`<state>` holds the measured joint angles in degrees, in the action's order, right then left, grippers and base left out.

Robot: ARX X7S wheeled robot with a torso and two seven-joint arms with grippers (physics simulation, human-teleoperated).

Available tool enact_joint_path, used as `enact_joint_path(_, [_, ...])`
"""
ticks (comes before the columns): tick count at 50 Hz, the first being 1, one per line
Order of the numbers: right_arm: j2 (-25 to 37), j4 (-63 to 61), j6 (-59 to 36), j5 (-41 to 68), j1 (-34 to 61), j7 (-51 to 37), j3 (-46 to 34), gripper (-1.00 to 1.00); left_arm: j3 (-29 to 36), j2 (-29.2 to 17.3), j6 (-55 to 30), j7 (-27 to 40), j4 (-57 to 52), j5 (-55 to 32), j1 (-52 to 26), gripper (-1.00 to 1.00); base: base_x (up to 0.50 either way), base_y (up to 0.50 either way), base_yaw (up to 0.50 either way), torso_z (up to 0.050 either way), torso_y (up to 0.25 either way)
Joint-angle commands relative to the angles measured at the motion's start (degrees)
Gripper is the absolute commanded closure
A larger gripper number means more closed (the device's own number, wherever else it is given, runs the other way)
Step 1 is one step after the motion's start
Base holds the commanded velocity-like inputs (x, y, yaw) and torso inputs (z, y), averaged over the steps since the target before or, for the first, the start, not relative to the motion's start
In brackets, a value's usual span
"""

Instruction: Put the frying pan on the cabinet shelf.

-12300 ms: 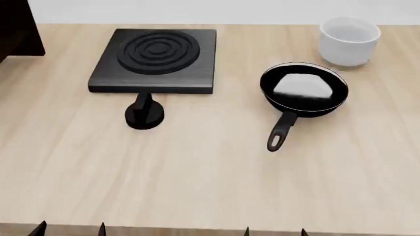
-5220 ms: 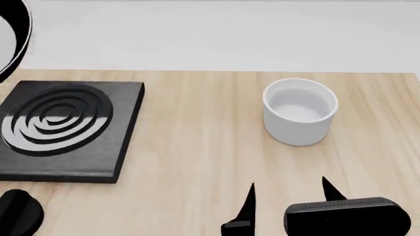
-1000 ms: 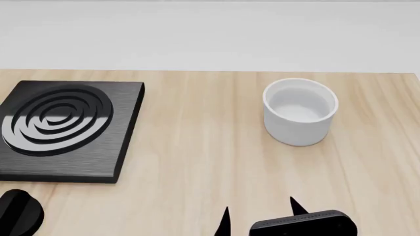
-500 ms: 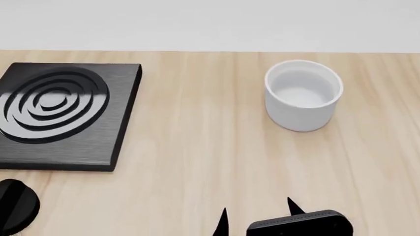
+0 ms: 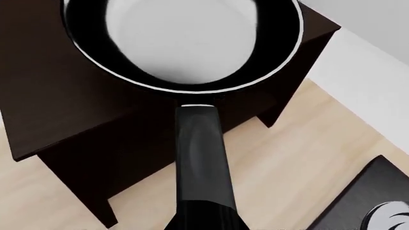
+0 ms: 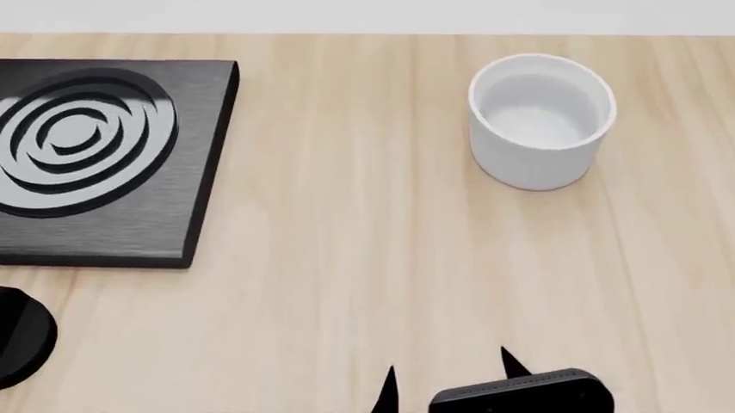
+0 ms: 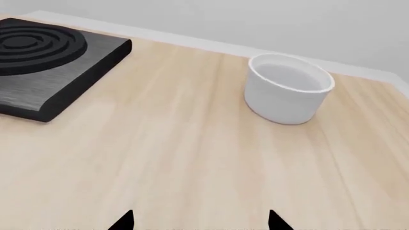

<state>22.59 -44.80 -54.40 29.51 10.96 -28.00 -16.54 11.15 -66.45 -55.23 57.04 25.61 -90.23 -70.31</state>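
The frying pan, black with a thin pale rim and a glossy inside, fills the left wrist view. Its bowl is over the top panel of the dark brown cabinet; whether it rests there or hovers I cannot tell. The long black handle runs back into my left gripper, which is shut on it. Neither the pan nor the left gripper shows in the head view. My right gripper stands open low over the bare table near its front edge, with nothing between its fingers.
A square black stove plate with ring grooves lies at the left, and a black knob sits in front of it. A white round cup stands at the back right. The wooden table ends at a pale wall.
The head view has tilted down: stove plate and cup slid up the picture and the wall nearly left it. The right gripper holds its place, still open.
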Motion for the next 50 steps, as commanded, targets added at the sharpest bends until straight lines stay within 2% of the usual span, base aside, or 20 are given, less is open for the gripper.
enact_joint_path(1, [-0.20,-0.68,-1.17,0.71,0.42,-0.77,-0.11,-1.00,-2.74,-0.97,3.01,2.19,-0.47,-0.29,0.60,1.00,0.00,0.00,0.00,0.000,0.000])
enact_joint_path(6, [-0.21,-0.03,-0.60,0.44,0.27,-0.67,-0.62,-1.00,-5.88,-1.22,5.30,5.08,-0.51,-3.07,4.19,1.00,0.00,0.00,0.00,0.000,0.000])
enact_joint_path(15, [0.13,1.74,1.60,-0.58,-0.18,0.08,-1.79,-1.00,-7.56,-2.08,5.91,6.45,-1.58,-4.54,6.48,1.00,0.00,0.00,0.00,0.000,0.000])
enact_joint_path(20, [0.64,2.62,3.20,-1.20,-0.93,0.45,-1.87,-1.00,-9.99,-1.86,8.40,6.14,-2.98,-5.76,13.55,1.00,0.00,0.00,0.00,0.000,0.000])
enact_joint_path(25, [0.41,1.51,1.71,-0.40,-0.60,-0.22,-1.70,-1.00,-9.71,-1.77,7.39,6.71,-2.56,-6.45,13.25,1.00,0.00,0.00,0.00,0.000,0.000])
enact_joint_path(26, [0.39,1.28,1.43,-0.23,-0.56,-0.35,-1.63,-1.00,-9.54,-1.75,7.01,7.02,-2.32,-6.67,13.15,-1.00,0.00,0.00,0.00,0.000,0.000])
enact_joint_path(29, [0.37,0.82,0.86,0.16,-0.43,-0.64,-1.39,-1.00,-9.18,-1.71,6.82,6.36,-2.08,-6.25,12.76,-1.00,0.00,0.00,0.00,0.000,0.000])
enact_joint_path(50, [0.73,-0.17,-0.21,1.41,-0.09,-1.42,-0.68,-1.00,0.36,3.22,1.32,0.94,3.51,2.30,-4.36,-1.00,0.00,0.00,0.00,0.000,0.000])
